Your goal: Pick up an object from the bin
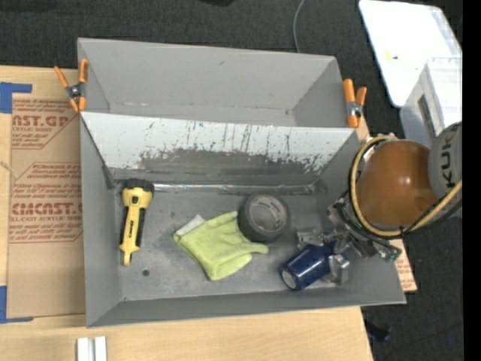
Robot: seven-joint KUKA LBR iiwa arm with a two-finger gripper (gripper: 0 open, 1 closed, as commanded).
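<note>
The gripper [331, 253] sits low in the bin [225, 81], at the floor's front right corner, with the arm's orange cover [394, 183] above the bin's right wall. Just beside the gripper, on its left, lies a dark blue cylinder [302, 269], on its side, its rounded end pointing toward the front left. Its right end meets the grey metal parts of the gripper, which seem to touch it. Whether the gripper is spread or closed on it cannot be told, as dark cables and brackets crowd that spot. Near the cylinder, toward the middle of the floor, a grey tape roll [264, 216] lies flat, its hole facing up. The roll's left edge rests on a crumpled yellow-green cloth [216, 245], which spreads from the floor's centre toward the front. Well apart from these 3 things, by the left wall, a yellow tool [133, 222] with a black head lies lengthwise, its head toward the back wall and its thin tip toward the front.
</note>
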